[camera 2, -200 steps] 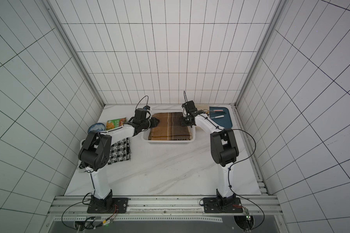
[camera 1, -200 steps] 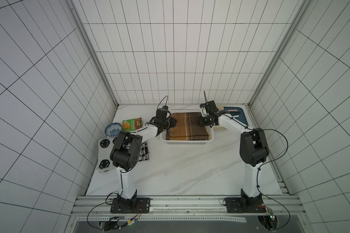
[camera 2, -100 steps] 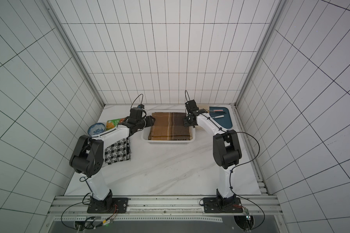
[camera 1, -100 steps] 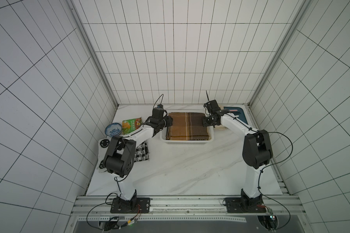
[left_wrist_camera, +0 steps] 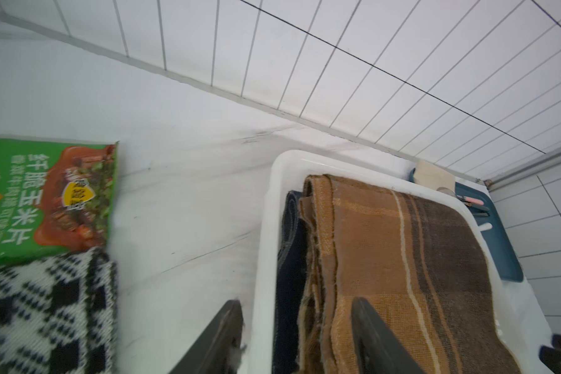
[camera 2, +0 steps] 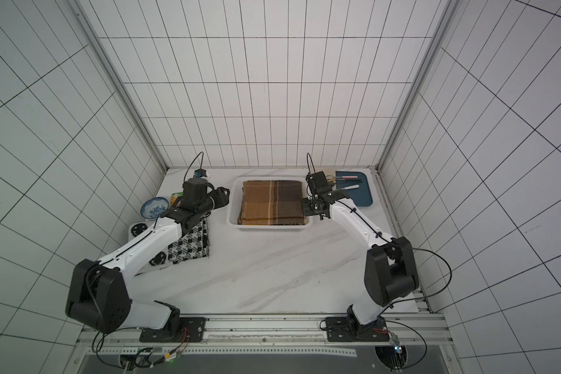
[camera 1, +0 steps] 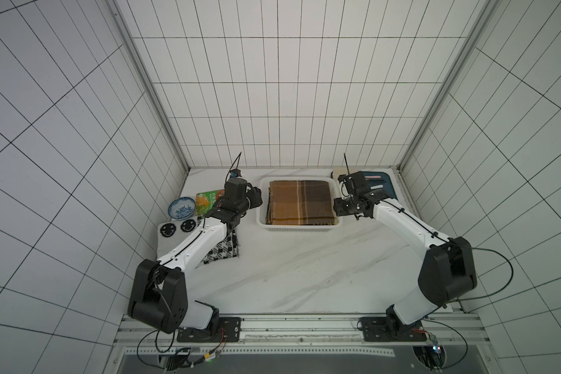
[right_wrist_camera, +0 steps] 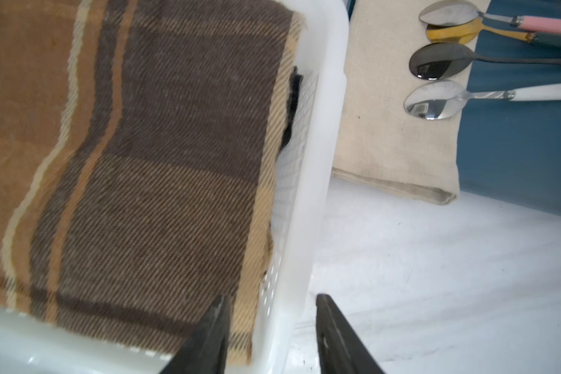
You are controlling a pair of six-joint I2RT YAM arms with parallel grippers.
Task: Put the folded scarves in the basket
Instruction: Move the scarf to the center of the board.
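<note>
Left gripper (left_wrist_camera: 296, 302) hung at one end of the basket (camera 1: 298, 229) with its 2 fingers apart, 1 outside the white wall and 1 over the cloth, clamped on nothing. Right gripper (right_wrist_camera: 271, 296) stood likewise at the opposite end, fingers spread on either side of the wall, nothing pinched between them.

From where I stood, the white marbled table (camera 1: 305, 268) took up most of the floor of the tiled booth. The basket sat toward its back edge, between the 2 arms. Inside it the folded scarf (camera 1: 300, 202), brown plaid with a pale stripe, lay flat and filled nearly the whole bottom; a dark layer (left_wrist_camera: 289, 243) showed under its edge. A black-and-white patterned cloth (camera 1: 221, 252) lay beneath the left arm, partly hidden by it. At the back corner beside the right gripper was a blue tray (camera 1: 387, 191) with a beige cloth (right_wrist_camera: 392, 129) on it. A green snack bag (camera 1: 208, 200) lay near the left gripper, a blue-patterned bowl (camera 1: 182, 209) just beside it. 4 spoons (right_wrist_camera: 434, 100) rested on the tray, their bowls on the beige cloth.
</note>
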